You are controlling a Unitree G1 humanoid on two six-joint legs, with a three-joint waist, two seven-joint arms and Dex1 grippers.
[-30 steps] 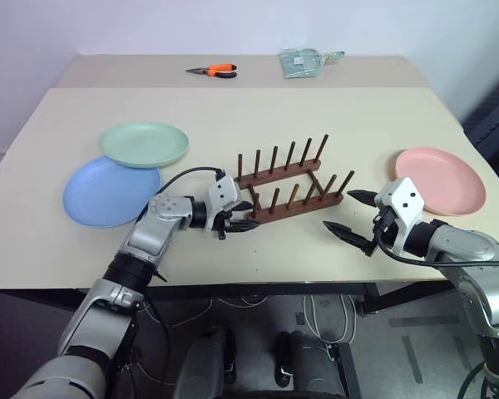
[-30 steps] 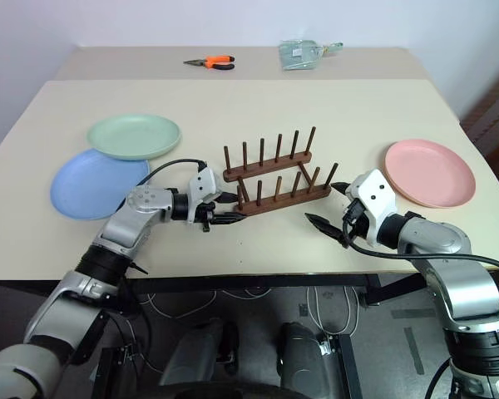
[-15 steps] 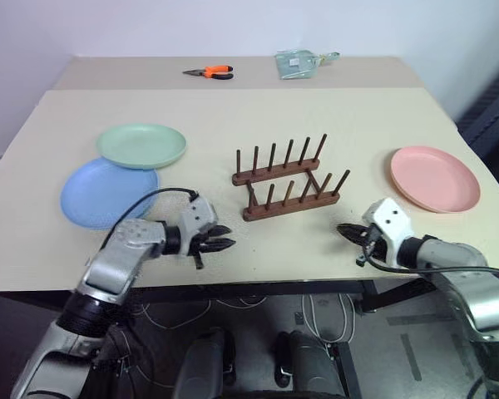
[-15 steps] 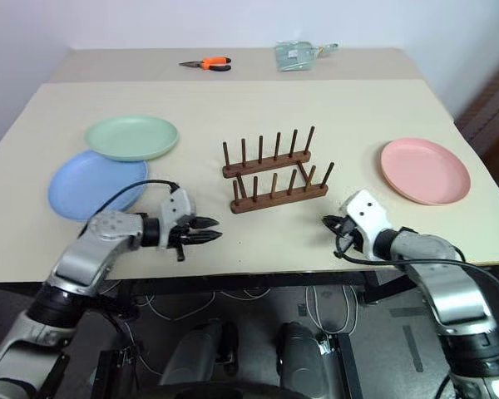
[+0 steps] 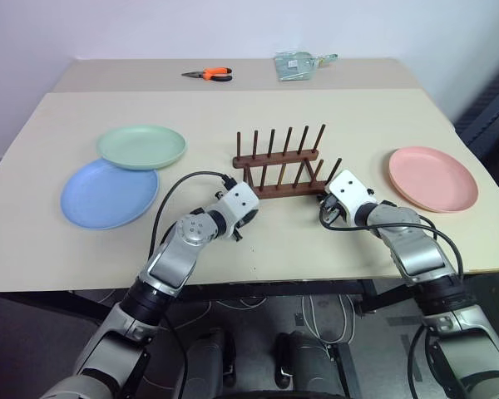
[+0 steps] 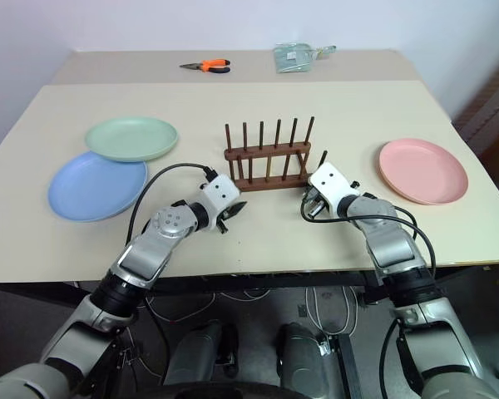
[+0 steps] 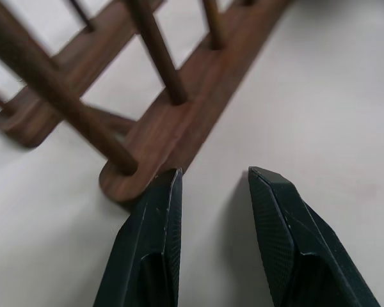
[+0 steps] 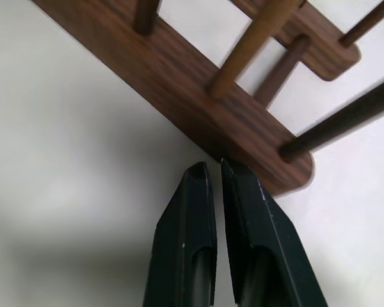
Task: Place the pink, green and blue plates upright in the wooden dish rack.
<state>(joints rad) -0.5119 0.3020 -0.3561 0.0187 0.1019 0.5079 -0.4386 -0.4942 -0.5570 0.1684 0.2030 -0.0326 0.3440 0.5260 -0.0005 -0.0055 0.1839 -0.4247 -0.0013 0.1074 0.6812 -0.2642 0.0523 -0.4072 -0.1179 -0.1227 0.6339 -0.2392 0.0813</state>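
Wooden dish rack (image 5: pixel 280 166) stood empty of plates at mid-table, pegs upright. Left gripper (image 7: pixel 211 182) lay low at the rack's near left corner, fingers partly spread, one fingertip (image 7: pixel 168 185) against the end of the near rail, nothing held. Right gripper (image 8: pixel 214 171) pressed up to the near right corner, fingers closed nearly together, tips touching the rail's edge, nothing between them. Blue plate (image 5: pixel 109 193) lay flat on the left, green plate (image 5: pixel 141 146) just beyond it, overlapping its far rim. Pink plate (image 5: pixel 432 178) lay flat on the right, well apart from the rack. Orange-handled pliers (image 5: pixel 208 74) and a clear packet (image 5: pixel 298 63) sat at the far edge.
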